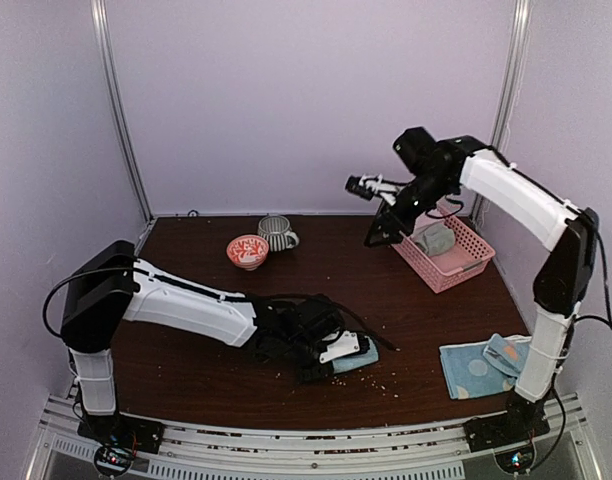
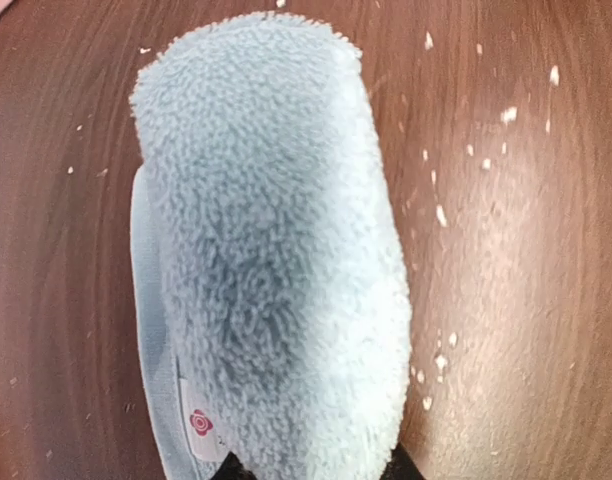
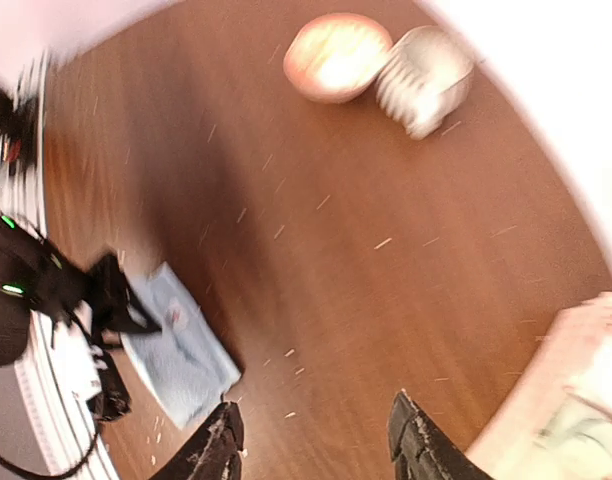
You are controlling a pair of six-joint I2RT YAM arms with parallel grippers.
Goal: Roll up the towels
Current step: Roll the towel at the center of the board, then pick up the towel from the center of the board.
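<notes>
**One Towel Rolled, Two Lying Apart**

A plain light blue towel [image 2: 276,250], fluffy and rolled into a thick bundle, is lying near the front of the table [image 1: 316,270] with its white label showing. A dotted light blue towel [image 1: 474,370] is lying spread at the front right. A grey-green towel [image 1: 436,240] is sitting bunched inside the pink basket [image 1: 466,272].

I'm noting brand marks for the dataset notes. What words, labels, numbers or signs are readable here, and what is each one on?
No words or numbers can be read in any view.
White label on the light blue towel: only a small red flower-like mark; any lettering beside it is too small to read.
Bowl: red-and-white pattern, no lettering visible.
Mug: ribbed, no lettering visible.
</notes>
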